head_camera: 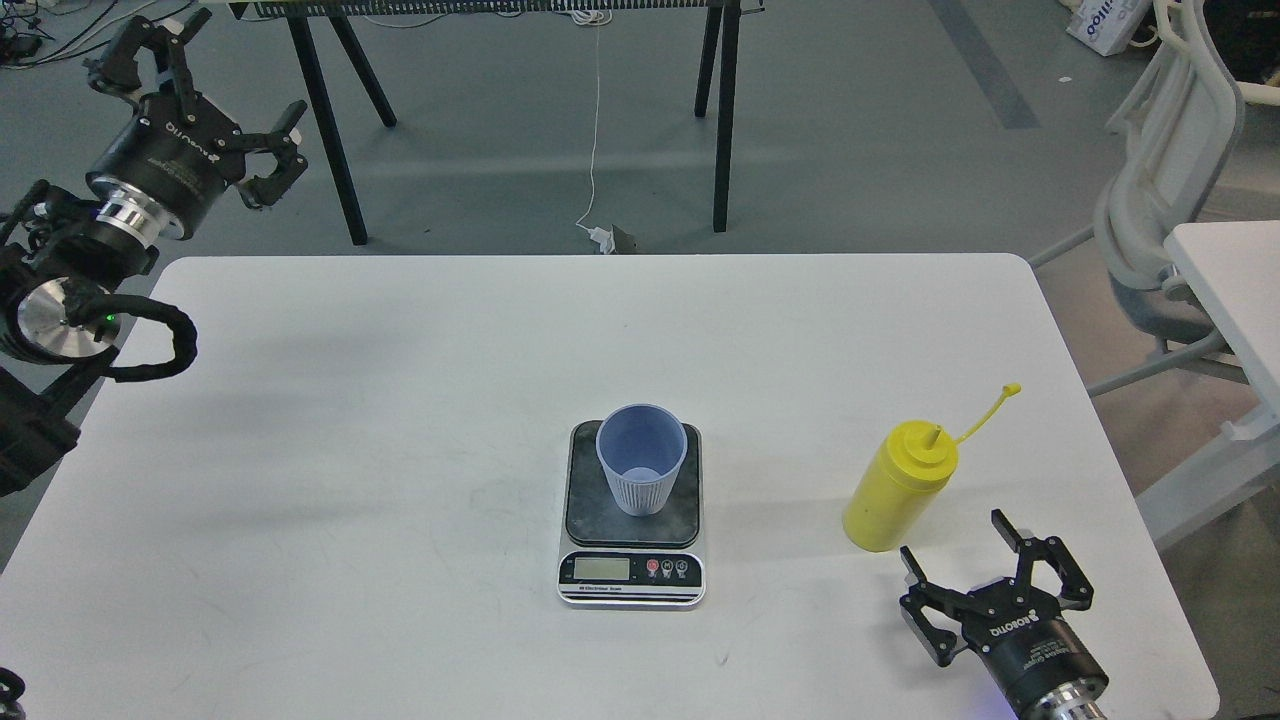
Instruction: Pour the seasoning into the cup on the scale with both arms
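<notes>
The yellow squeeze bottle [897, 485] stands upright on the white table [400, 400] at the right, its nozzle bare and its tethered cap [1010, 389] hanging out to the right on its strap. The pale blue ribbed cup [641, 469] stands on the dark platform of the scale [632, 575] in the middle. My right gripper [960, 558] is open and empty, just in front of the bottle and apart from it. My left gripper [215, 95] is open and empty, raised beyond the table's far left corner.
A black trestle table [720, 110] stands on the floor behind, with a white cable [595, 130] hanging down. A white chair [1170, 210] and another white table [1235, 290] are to the right of my table's edge.
</notes>
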`<move>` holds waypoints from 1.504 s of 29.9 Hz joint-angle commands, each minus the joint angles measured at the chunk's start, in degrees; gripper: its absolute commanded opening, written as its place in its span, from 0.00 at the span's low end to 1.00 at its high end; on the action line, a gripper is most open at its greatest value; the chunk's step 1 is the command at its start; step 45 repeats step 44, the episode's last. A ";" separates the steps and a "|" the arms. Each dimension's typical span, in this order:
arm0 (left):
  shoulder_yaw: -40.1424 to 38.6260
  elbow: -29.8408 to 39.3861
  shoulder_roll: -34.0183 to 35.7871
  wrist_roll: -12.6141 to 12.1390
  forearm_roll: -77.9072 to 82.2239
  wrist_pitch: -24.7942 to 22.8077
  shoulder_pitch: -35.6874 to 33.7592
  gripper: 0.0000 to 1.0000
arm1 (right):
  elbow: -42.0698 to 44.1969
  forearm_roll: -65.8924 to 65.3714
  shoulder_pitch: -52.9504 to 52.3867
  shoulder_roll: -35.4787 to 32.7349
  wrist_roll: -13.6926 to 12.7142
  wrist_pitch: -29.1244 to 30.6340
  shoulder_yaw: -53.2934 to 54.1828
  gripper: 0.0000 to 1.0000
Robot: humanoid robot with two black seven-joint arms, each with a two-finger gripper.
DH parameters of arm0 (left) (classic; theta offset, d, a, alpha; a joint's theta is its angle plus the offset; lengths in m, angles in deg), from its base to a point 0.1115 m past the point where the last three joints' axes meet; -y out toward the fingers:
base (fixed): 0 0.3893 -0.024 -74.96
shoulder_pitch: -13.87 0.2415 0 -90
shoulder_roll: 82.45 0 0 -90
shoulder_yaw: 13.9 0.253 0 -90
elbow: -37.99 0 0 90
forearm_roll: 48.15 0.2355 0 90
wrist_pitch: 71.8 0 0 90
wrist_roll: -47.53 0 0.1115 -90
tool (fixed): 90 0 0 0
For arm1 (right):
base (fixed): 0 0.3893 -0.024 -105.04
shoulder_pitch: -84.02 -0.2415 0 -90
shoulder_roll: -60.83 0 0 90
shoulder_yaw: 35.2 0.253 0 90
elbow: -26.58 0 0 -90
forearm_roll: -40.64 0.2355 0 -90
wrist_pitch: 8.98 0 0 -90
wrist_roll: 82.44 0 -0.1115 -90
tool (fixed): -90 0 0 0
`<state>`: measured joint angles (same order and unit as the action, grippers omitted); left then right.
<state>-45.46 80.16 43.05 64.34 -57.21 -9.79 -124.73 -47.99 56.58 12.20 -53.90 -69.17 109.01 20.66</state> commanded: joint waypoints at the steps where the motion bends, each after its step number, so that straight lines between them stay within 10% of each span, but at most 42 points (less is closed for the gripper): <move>1: -0.16 0.01 0.01 0.15 -0.08 0.00 0.00 1.00 | 0.73 -0.21 3.08 -4.17 0.08 0.00 0.39 0.99; 17: -0.34 0.28 0.19 0.15 -0.70 0.00 0.62 1.00 | 10.39 -0.92 -18.07 -12.18 0.17 0.00 14.36 0.99; 35: -3.50 -5.96 -3.76 -0.46 -4.73 0.00 2.20 1.00 | 50.55 -5.75 -64.03 -0.59 -0.97 0.00 1.72 0.99; 45: -5.62 -6.14 -4.73 -0.46 -6.23 0.00 3.87 1.00 | 51.98 -5.75 -72.14 0.21 -0.97 0.00 -4.62 0.99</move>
